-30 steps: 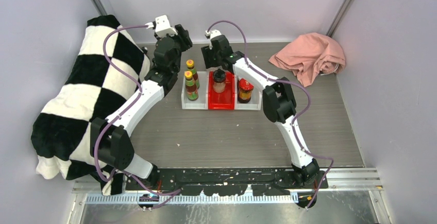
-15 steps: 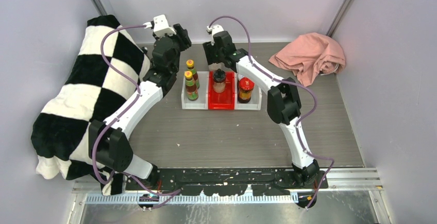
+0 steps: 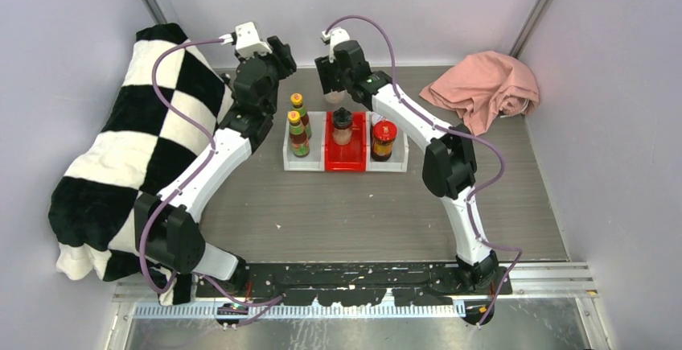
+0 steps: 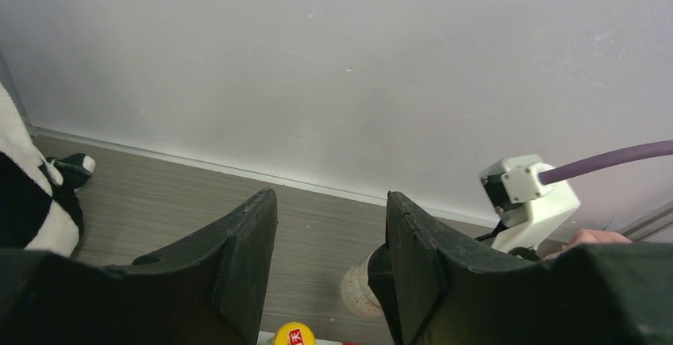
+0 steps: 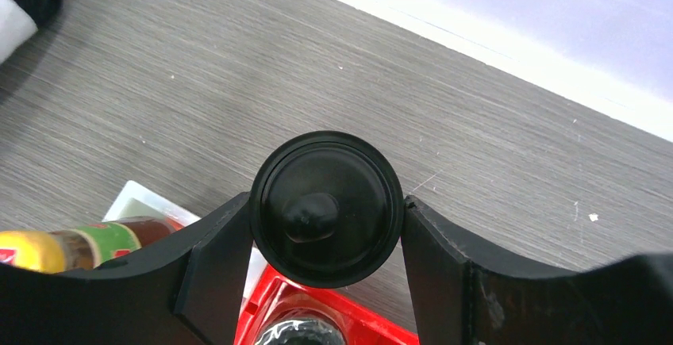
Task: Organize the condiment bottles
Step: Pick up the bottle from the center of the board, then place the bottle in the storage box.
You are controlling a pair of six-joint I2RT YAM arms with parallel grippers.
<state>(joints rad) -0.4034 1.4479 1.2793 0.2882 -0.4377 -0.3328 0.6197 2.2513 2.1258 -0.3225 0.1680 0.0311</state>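
Note:
My right gripper (image 5: pixel 325 212) is shut on the black lid of a clear shaker (image 5: pixel 324 202), held just behind the red bin (image 5: pixel 349 317). In the top view that gripper (image 3: pixel 335 84) is behind the row of bins; the shaker's pale body also shows in the left wrist view (image 4: pixel 359 288). A second black-lidded shaker (image 3: pixel 343 125) stands in the red bin (image 3: pixel 346 159). Two yellow-capped red sauce bottles (image 3: pixel 297 125) stand in the left white bin (image 3: pixel 289 159). A red-lidded dark jar (image 3: pixel 383 141) stands in the right white bin (image 3: pixel 400 159). My left gripper (image 4: pixel 332 202) is open and empty, above and behind the sauce bottles.
A black-and-white checked blanket (image 3: pixel 129 149) covers the left side of the table. A pink cloth (image 3: pixel 482 84) lies at the back right. The back wall runs close behind both grippers.
My right gripper has moved up with the shaker in it. My left gripper has edged slightly back and left.

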